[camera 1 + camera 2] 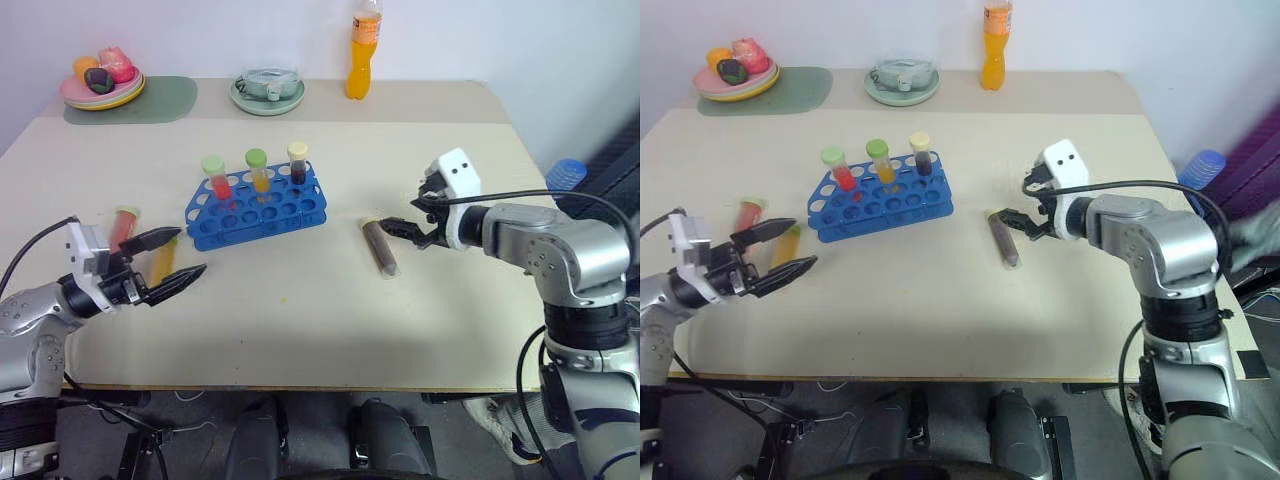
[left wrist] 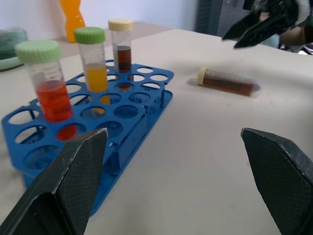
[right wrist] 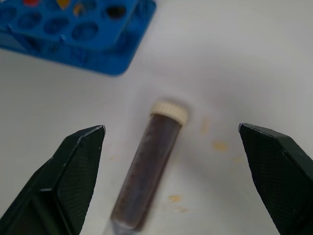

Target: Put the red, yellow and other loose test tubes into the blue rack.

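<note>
1. Left gripper (image 1: 170, 258): nearest item, low over the near left part of the table (image 1: 330, 330). Fingers spread wide, nothing between them. It points toward the rack, probably staged for the two tubes beside it.

2. Loose yellow tube (image 1: 162, 262): lies flat on the table just behind the left gripper's fingers, partly hidden by them. Not yet racked.

3. Loose red tube (image 1: 123, 226): lies flat just beyond the yellow one, near the rack's left end. Not yet racked.

4. Loose brown tube (image 3: 146, 161): cream cap, dark contents, lies on its side right of the rack, cap end toward the far side. A few small yellowish specks mark the table near it.

5. Right gripper (image 1: 410, 215): hovers over the brown tube's cap end, angled downward, fingers parted wide and empty. In the right wrist view the tube lies between the two fingers, which suggests a descent to pick it up comes next.

6. Blue rack (image 1: 300, 212): mid-table, set at a slant. Second row from the back holds three upright tubes: red liquid with green cap (image 1: 216, 177), yellow liquid with green cap (image 1: 258, 169), dark liquid with cream cap (image 1: 298, 162). Many holes remain free.

7. Far edge: plate of toy food (image 1: 100, 88), a round green dish (image 1: 266, 92), an orange bottle (image 1: 363, 52).
</note>
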